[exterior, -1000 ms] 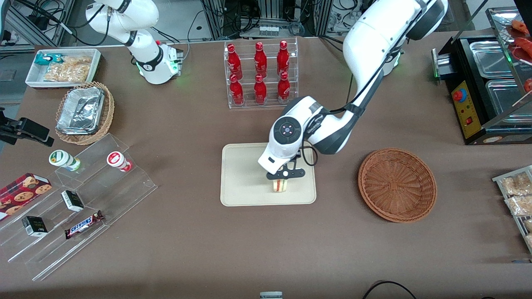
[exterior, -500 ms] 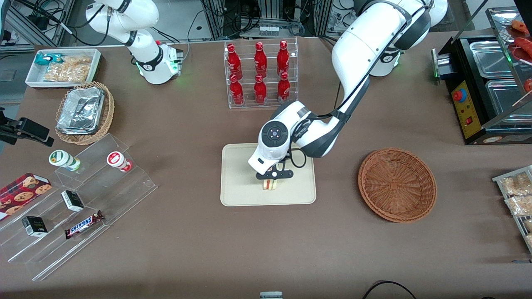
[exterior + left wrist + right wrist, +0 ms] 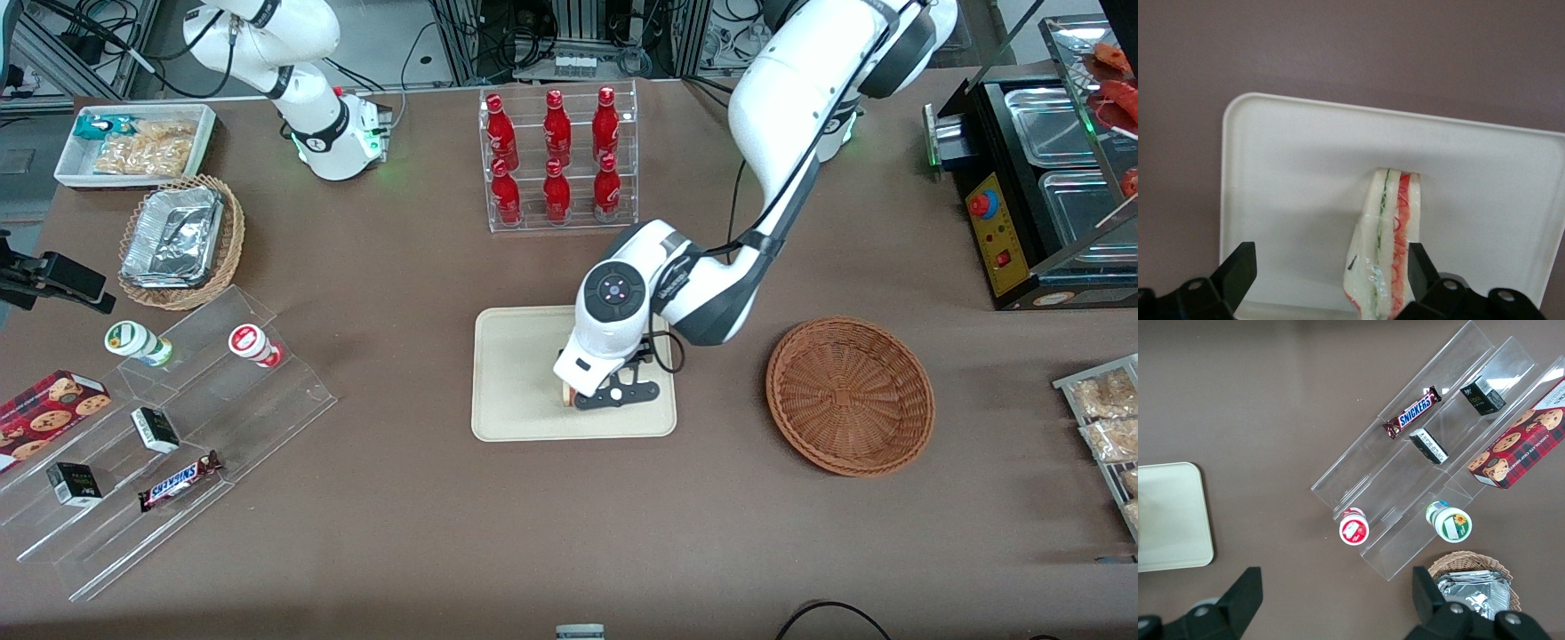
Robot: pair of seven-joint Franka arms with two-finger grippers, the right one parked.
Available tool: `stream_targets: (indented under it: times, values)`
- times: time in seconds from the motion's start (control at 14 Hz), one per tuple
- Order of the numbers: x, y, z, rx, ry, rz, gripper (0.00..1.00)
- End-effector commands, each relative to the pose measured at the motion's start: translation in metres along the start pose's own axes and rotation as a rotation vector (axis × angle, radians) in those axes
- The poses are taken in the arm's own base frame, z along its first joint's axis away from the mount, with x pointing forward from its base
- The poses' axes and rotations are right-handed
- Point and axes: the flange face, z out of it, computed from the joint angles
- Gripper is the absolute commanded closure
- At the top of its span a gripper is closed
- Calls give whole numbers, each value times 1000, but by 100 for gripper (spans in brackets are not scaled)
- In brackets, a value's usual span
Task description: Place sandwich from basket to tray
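Sandwich [image 3: 1386, 240] stands on edge on tray [image 3: 1291, 173], stripes lengthwise between gripper's [image 3: 1328, 270] spread, empty fingers [image 3: 1238, 270].

My arm [image 3: 782, 116]: glossy white shells, dark grey joints, thin black cable; black gripper [image 3: 613, 394] over tray [image 3: 507, 356], white screw.

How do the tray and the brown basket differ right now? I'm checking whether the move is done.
The tray is flat, cream and rectangular; the basket is round, woven, reddish-brown. The tray carries the sandwich with the open claw over it; the basket holds nothing. Both sit on the table.
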Motion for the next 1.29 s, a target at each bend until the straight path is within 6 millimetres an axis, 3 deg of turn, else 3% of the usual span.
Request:
stream_targets:
  times: [0.0, 0.14, 0.29, 0.64, 0.71, 0.93, 1.21]
  values:
    - [17, -38, -57, 33, 76, -62, 0]
    - [34, -85, -83, 68, 83, -115, 0]
    - [53, -145, -117, 76, 68, -98, 0]
    - [67, -292, -202, 83, -100, 85, 0]
    - [63, -312, -216, 77, -126, 97, 0]
    - [47, -358, -253, 92, -161, 72, 0]
    - [22, -370, -289, 124, -166, 69, 0]
